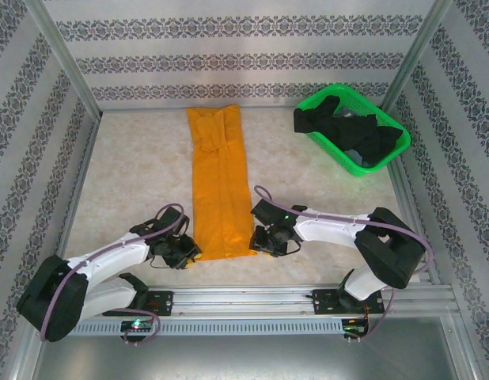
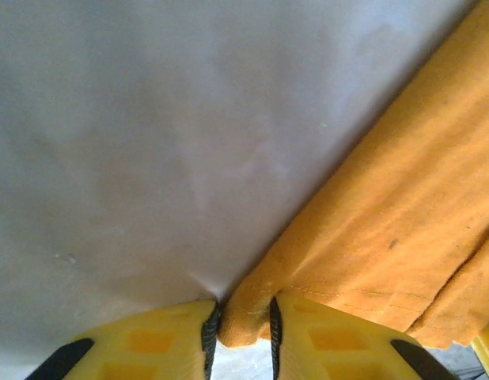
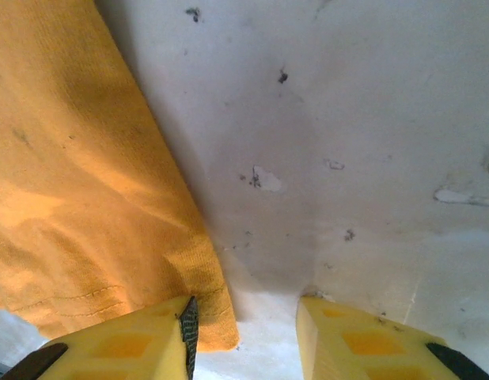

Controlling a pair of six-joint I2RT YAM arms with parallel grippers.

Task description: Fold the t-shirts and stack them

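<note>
Mustard-orange t-shirt (image 1: 219, 186) lies folded into a long narrow strip down the middle of the top view, on the pale table (image 1: 134, 174), running from near the back wall to just short of the arm bases. Its upper end is rumpled, with a sleeve fold showing.

The left gripper (image 1: 183, 252) sits at the strip's lower left corner. In the left wrist view, its yellow fingers (image 2: 149, 344) stand close together at the bottom of the frame. The corner of the t-shirt (image 2: 387, 222) fills the narrow gap between their dark pads, and the left gripper (image 2: 243, 328) is closing on that corner.

The right gripper (image 1: 268, 241) sits at the strip's lower right corner. In the right wrist view its fingers (image 3: 126, 344) stand well apart. One rests over the hemmed edge of the t-shirt (image 3: 70, 198), the other is over the bare, speckled table (image 3: 347, 119), and the right gripper (image 3: 244, 332) holds nothing.

In the upper right of the top view, a green mesh basket (image 1: 339, 89) holds the black t-shirts (image 1: 351, 134) in a loose heap, one draped over its left rim.
</note>
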